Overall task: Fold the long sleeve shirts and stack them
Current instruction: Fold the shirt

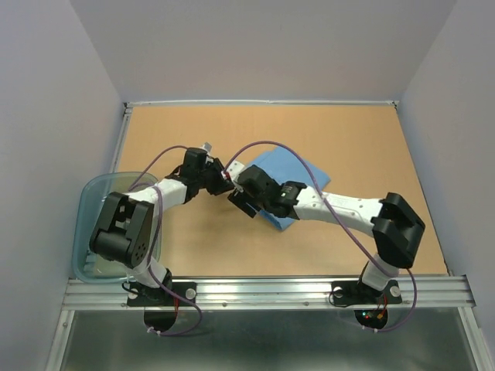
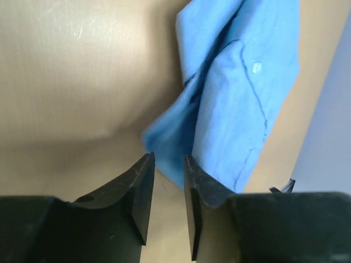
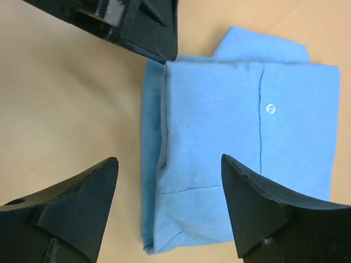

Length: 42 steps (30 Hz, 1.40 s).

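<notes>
Well to the right of the clear bluish tub [image 1: 87, 202], near the middle of the tabletop [image 1: 371, 139], we see the light blue shirt [image 1: 288, 168] lying flat, folded into a compact rectangle. From above it sits turned diagonally to the tabletop's edges, one corner pointing toward the far wall. The right arm [image 1: 348, 209] crosses its near part, so we cannot tell its long axis from that view. From the right wrist we see the front placket as a straight stitched line down the top layer, with one white button [image 3: 269, 108] on it. Stacked fold edges show along the side next to the bare wood. Both grippers meet at the shirt's corner nearest the tub. The left gripper [image 2: 169, 159] has its jaws only a narrow gap apart. A drooping corner of cloth shows just beyond the tips, and we cannot tell whether they touch it. The right gripper [image 3: 169, 160] is spread wide above the shirt's edge, one finger over wood and the other over cloth, and it grips nothing.
</notes>
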### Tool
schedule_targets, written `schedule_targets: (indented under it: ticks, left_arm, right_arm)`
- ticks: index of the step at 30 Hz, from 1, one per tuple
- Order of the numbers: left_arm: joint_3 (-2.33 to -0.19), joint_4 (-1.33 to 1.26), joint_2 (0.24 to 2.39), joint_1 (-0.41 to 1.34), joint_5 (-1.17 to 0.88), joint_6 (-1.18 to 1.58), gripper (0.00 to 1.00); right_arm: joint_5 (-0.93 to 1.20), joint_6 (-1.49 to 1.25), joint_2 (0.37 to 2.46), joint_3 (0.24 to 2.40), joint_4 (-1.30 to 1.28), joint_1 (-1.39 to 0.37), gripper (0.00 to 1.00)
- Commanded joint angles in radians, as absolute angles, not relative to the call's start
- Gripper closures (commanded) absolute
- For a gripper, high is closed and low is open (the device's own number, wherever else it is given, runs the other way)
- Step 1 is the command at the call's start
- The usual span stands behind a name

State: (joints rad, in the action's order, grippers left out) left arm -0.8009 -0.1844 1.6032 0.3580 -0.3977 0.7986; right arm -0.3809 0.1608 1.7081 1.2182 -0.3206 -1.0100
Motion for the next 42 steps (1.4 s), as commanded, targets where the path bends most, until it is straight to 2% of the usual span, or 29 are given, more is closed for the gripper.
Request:
schedule_targets:
  ticks: [1,6,10,13,18,21,25,34,42]
  left_arm:
    - [-0.812,-0.106,1.465,0.325,-0.351,0.773,0.59]
    - [-0.807,-0.003,1.358,0.310,-0.275,0.732,0.56]
    - [-0.834,-0.006,1.315,0.316,-0.311,0.716,0.56]
    - [-0.922,-0.021,1.353,0.380,-0.347,0.715,0.56]
    - [-1.031,-0.070,1.497,0.512,-0.396,0.729,0.56]
    - [-1.037,-0.124,1.574,0.525,-0.416,0.753,0.58]
    - [-0.993,-0.184,1.678,0.531,-0.442,0.762,0.60]
    - [-0.828,-0.291,1.790,0.514,-0.451,0.801,0.62]
    - [-0.776,-0.318,1.807,0.433,-0.446,0.790,0.62]
  right_arm:
    - [-0.292,0.035,1.582,1.224,-0.319,-0.965,0.19]
    - [-0.164,-0.128,1.477,1.149,-0.314,-0.872,0.21]
    - [0.050,-0.288,1.370,1.040,-0.221,-0.705,0.28]
    - [0.218,-0.435,1.313,0.933,-0.111,-0.599,0.39]
    - [0.441,-0.671,1.310,0.774,0.121,-0.535,0.49]
    - [0.503,-0.774,1.345,0.720,0.265,-0.532,0.55]
    - [0.531,-0.834,1.399,0.625,0.394,-0.531,0.59]
    - [0.575,-0.880,1.505,0.459,0.459,-0.471,0.66]
    - [0.641,-0.847,1.421,0.308,0.423,-0.304,0.70]
